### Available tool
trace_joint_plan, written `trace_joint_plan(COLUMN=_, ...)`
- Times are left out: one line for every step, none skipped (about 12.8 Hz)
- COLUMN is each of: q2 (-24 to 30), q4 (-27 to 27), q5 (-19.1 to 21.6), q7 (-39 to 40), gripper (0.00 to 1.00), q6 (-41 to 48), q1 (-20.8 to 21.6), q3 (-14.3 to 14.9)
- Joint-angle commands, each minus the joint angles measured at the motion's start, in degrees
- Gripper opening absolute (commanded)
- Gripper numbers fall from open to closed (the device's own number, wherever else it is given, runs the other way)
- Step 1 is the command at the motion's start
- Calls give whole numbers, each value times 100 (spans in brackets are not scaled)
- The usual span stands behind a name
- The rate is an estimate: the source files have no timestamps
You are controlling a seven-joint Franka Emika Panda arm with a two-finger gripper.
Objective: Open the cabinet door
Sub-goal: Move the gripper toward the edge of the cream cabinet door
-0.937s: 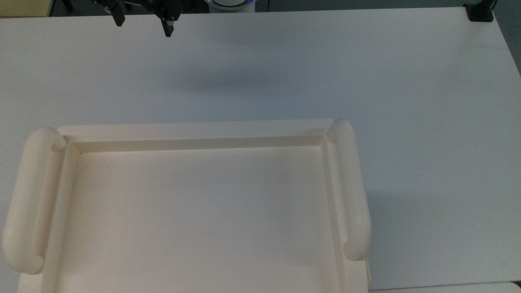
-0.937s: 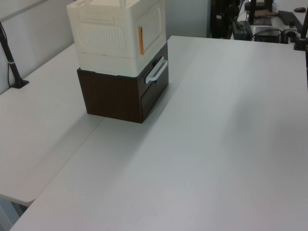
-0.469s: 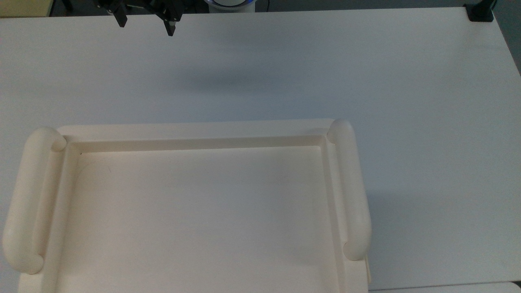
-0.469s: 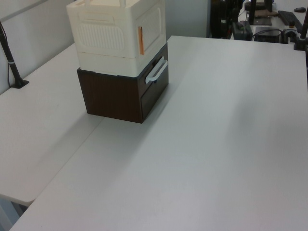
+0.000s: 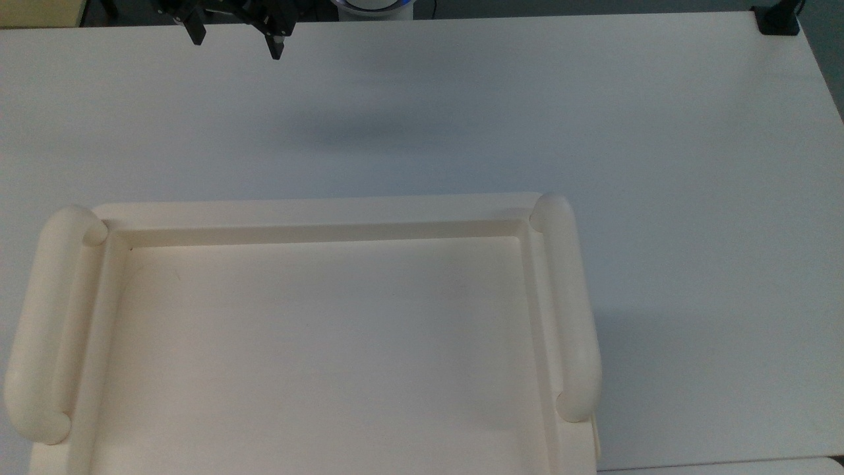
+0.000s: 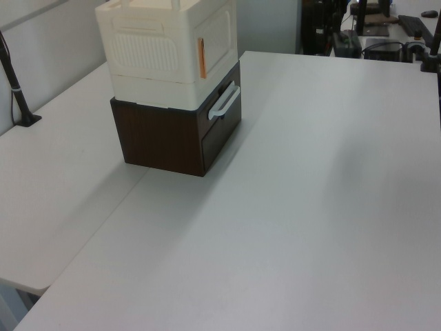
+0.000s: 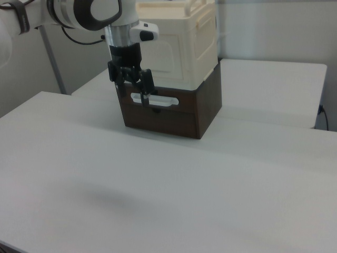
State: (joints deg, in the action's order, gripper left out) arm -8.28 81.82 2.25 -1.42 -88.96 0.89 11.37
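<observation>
Gripper, top view, 11 o'clock: jaws spread wide, holding nothing, hanging above the white table. At 6 o'clock, well apart, the cabinet. Left view: cabinet door sits flush and closed, at 12 o'clock atop a brown drawer unit.

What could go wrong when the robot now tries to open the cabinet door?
1. The open black pincer hangs far from the large cream plastic cabinet, so its approach may drift off line.
2. The white handle on the dark brown drawer unit lies just below the flat cream cabinet door; the pincer might catch it instead.
</observation>
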Motion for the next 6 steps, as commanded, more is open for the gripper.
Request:
trace_joint_plan(q2=-165, q4=-9, q5=-6, q7=27, gripper=100, q6=-305, q1=8, q3=-64)
trace_joint_plan(q2=-287, q4=-9, q5=-23, q7=62, gripper=100, q6=-558, q1=130, q3=-99)
trace_joint_plan(q2=-384, q4=-9, q5=-67, q7=62, gripper=100, q6=-796, q1=322, q3=-109)
trace_joint_plan(q2=-446, q4=-9, q5=3, q7=19, gripper=100, q6=-1103, q1=446, q3=-109)
trace_joint_plan(q2=-525, q4=-9, q5=73, q7=-16, gripper=100, q6=-1375, q1=473, q3=-117)
trace_joint_plan(q2=-604, q4=-9, q5=187, q7=-51, gripper=100, q6=-1657, q1=569, q3=-135)
